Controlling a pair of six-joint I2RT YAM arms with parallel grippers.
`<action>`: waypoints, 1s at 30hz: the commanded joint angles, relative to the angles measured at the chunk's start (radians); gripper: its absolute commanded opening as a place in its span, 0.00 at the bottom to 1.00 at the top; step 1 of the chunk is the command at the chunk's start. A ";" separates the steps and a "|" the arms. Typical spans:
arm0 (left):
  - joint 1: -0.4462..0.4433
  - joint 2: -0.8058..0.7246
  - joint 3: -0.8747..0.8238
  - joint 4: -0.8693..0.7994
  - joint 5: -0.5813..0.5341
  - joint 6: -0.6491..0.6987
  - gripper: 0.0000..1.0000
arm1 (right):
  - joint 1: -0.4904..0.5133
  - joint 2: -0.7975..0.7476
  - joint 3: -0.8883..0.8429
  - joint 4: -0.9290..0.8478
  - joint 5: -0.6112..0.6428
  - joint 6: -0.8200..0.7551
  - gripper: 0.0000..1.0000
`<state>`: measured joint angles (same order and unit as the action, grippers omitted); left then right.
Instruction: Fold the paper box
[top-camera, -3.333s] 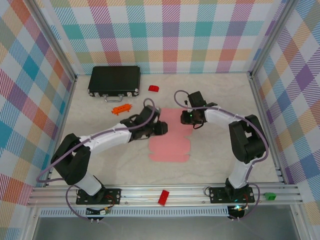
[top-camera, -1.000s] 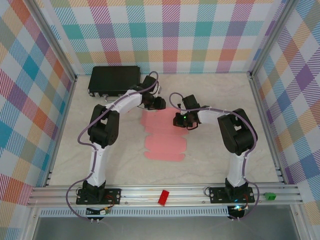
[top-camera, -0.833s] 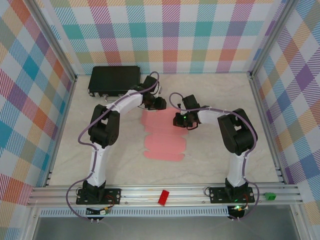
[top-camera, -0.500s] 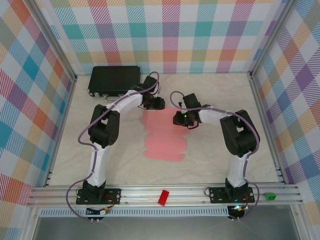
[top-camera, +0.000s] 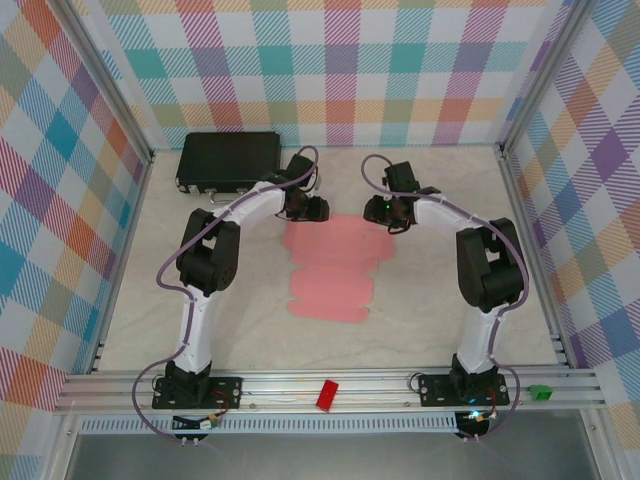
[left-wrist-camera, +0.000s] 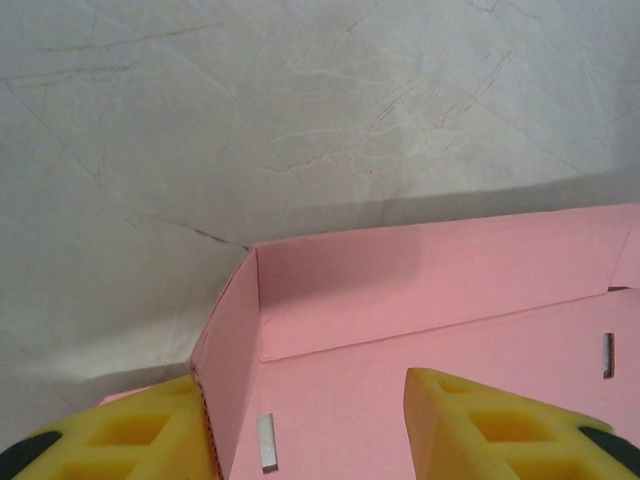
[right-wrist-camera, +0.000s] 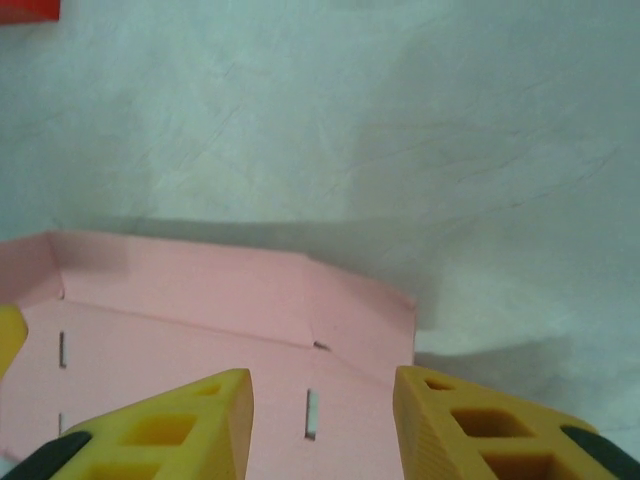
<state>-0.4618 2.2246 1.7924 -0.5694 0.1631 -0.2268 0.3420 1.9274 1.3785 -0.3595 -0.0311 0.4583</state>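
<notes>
**Item 1, left gripper** (left-wrist-camera: 300, 440). Jaws part open and clamping nothing. They straddle the raised side flap (left-wrist-camera: 228, 360): one finger is outside and touching or nearly touching it, the other is over the floor panel. Probable purpose: to prop that wall upright at its corner.

**Item 2, right gripper** (right-wrist-camera: 320, 430). Jaws apart and holding nothing. It hovers over the card at the opposite far corner, where the flap end is only half raised. Judged to be letting go or lining up, not gripping.

**Item 3, paper box** (top-camera: 330, 265). Pink card lying at the middle of the table (top-camera: 440, 300). From above, the left gripper (top-camera: 315, 208) is at the card's 11 o'clock corner and the right gripper (top-camera: 385, 212) at its 1 o'clock corner.
- The far flap (left-wrist-camera: 430, 280) stands up as a low wall and meets the side flap at a crease.
- The 6 o'clock half lies flat and unfolded.
- Narrow slots (right-wrist-camera: 311, 413) in the floor panel are empty.
- As a container it is a shallow tray, partly formed, with nothing in it.

**Item 4, black case** (top-camera: 228, 160). At 10 to 11 o'clock on the table, lid shut, contents hidden. It is apart from the card.

**Item 5, sundries.**
- Red block (top-camera: 327, 394) on the near rail at 6 o'clock.
- Green piece (top-camera: 540, 392) at 4 o'clock on the rail.
- Red piece (right-wrist-camera: 28, 8) on the table beyond the far flap.

All three are clear of the work.
</notes>
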 joint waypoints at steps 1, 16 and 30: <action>0.008 -0.039 -0.014 0.012 -0.011 0.000 0.48 | 0.008 0.053 0.053 -0.077 0.070 -0.010 0.43; 0.009 -0.034 -0.027 0.027 0.008 -0.009 0.47 | 0.006 0.128 0.128 -0.094 -0.042 -0.036 0.42; 0.011 -0.034 -0.031 0.044 0.038 -0.014 0.41 | 0.005 0.136 0.162 -0.065 -0.204 -0.060 0.37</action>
<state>-0.4595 2.2246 1.7737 -0.5396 0.1753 -0.2344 0.3424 2.0472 1.5101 -0.4412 -0.1650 0.4248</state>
